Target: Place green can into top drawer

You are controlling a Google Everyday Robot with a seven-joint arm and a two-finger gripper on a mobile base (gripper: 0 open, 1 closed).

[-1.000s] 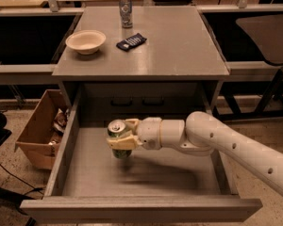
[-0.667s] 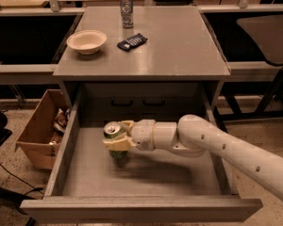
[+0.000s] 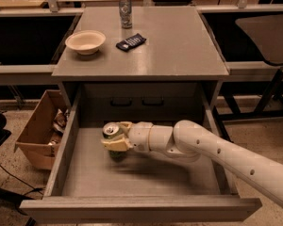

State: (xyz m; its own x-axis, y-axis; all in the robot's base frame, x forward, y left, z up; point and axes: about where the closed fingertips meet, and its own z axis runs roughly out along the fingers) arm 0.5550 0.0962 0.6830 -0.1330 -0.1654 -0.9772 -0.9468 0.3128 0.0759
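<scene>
Although the green can point(image 3: 112, 130) is already within the walls of the top drawer point(image 3: 141, 210), the entry stands as not yet complete. Camera view, item one: top drawer, pulled fully out toward the camera, plain front panel along the bottom edge, grey floor bare apart from the can. Item two: green can, upright, silver top and pull tab showing, in the left half of the drawer, nearer the back wall than the front panel, well apart from the left wall. Item three: gripper point(image 3: 115, 142), reaching in from the right side on a white arm point(image 3: 217, 154), its cream fingers starting to open round the can's body just below the rim. A shadow lies under the can; whether its base touches the floor cannot be told. Item four: cabinet point(image 3: 179, 46), bearing near the middle of its left edge a bowl point(image 3: 85, 41), at the back edge a silver can point(image 3: 125, 11), and between them a dark packet point(image 3: 131, 42); none concerns the task. Item five: lower front point(image 3: 132, 101) with two dark handles, shut, behind the open drawer. Item six: cardboard box point(image 3: 35, 126) on the ground, left of the cabinet. Judged done: can carried into the drawer. Judged left: set it down if not seated, let go, draw the arm clear.
</scene>
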